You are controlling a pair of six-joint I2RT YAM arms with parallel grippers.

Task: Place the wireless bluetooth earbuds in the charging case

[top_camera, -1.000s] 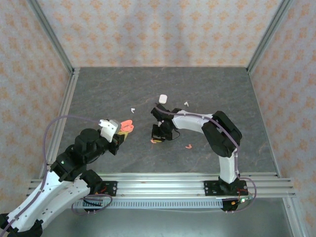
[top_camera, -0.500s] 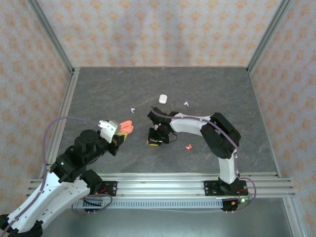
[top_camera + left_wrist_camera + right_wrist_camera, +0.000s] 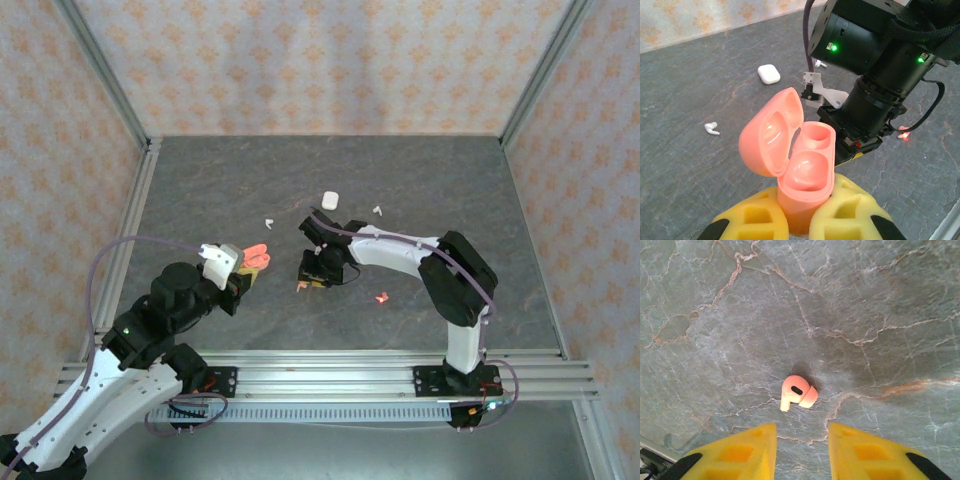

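My left gripper [image 3: 799, 222] is shut on the lower body of a pink charging case [image 3: 800, 165], held upright with its lid swung open and both wells empty. From above, the case [image 3: 257, 257] sits at the left gripper [image 3: 243, 272], left of centre. My right gripper [image 3: 802, 450] is open, fingers pointing down at the table. One pink earbud [image 3: 798, 392] lies free on the stone just ahead of the gap. In the top view the right gripper [image 3: 311, 279] hangs a short way right of the case. A second pink earbud [image 3: 381, 297] lies further right.
A closed white case [image 3: 330, 200] lies behind the grippers, also in the left wrist view [image 3: 769, 74]. Two white earbuds [image 3: 268, 222] [image 3: 377, 210] lie on either side of it. Patterned walls with metal rails [image 3: 130, 230] bound the dark stone table.
My right gripper has drifted slightly left toward the case and its jaws have opened. The pink earbud now lies loose on the table under it. The left arm has held still.
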